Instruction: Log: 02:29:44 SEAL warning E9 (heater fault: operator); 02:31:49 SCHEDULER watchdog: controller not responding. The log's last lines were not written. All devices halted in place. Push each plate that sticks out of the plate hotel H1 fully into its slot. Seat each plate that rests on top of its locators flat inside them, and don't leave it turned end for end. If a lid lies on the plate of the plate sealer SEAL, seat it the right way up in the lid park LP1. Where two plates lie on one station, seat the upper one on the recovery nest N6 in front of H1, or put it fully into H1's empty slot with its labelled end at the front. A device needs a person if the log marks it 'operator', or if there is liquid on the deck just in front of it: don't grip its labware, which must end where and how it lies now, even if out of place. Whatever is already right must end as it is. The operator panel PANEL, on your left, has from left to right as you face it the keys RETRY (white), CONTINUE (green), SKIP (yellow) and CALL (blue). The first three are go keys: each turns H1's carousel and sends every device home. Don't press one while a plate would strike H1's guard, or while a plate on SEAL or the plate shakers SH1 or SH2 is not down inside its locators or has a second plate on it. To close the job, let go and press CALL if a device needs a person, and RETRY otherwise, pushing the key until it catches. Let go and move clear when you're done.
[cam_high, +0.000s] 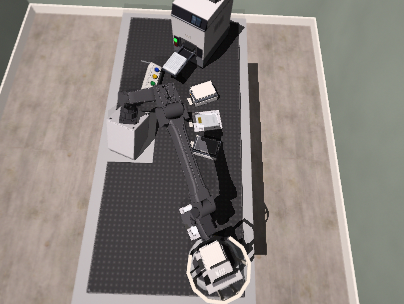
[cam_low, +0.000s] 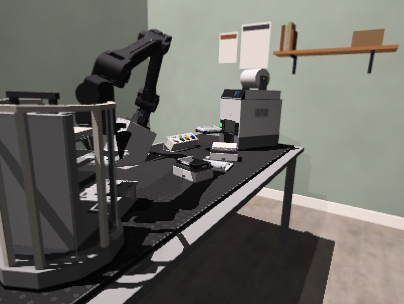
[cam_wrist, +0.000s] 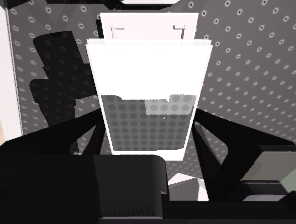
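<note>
Claw (cam_wrist: 147, 126) set wide and clamped across the sides of a pale, partly see-through plate (cam_wrist: 147, 70); cannot tell from here whether a plate proper or a lid. Carried clear of the tabletop (cam_wrist: 240, 60), about level, near the plate hotel H1 (cam_low: 25, 165) and hanging on the far side of its guard posts in the exterior view. Just beyond the plate's far edge in the wrist view, a white fixture (cam_wrist: 148, 25) with two small brackets, probably the seat aimed for.

Likely troubles from here:
- Lowering at a tilt could catch the leading edge on a locator and leave the plate perched on top instead of flat inside
- Label end not readable, so could end up turned end for end
- Grip only on the side edges; a knock against the fixture or H1's posts could twist the plate loose
- Letting go before it lies level could drop it askew
</note>
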